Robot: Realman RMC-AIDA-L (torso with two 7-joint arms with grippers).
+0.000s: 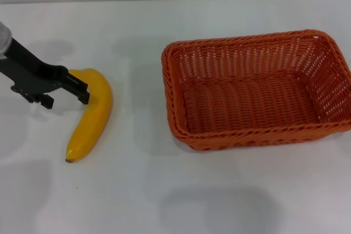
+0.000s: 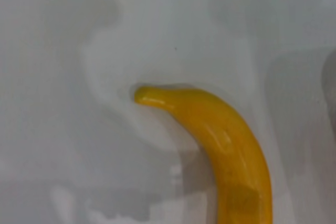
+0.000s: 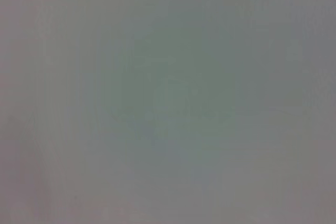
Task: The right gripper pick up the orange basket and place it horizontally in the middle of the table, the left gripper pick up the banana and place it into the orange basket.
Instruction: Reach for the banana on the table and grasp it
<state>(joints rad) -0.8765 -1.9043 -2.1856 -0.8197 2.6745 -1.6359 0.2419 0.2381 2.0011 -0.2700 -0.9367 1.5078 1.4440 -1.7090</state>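
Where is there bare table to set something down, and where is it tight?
Bare table runs along the near edge, and between the banana and the orange basket. The basket's floor is empty. It is crowded at the banana's upper end, where the left tool sits.

one banana (image 1: 90, 114) lies at the left of the frame. one orange basket (image 1: 255, 89) sits at the right. one surface (image 1: 164, 190) carries both. one gripper, the left gripper (image 1: 81, 91), shows at the left edge beside the banana.
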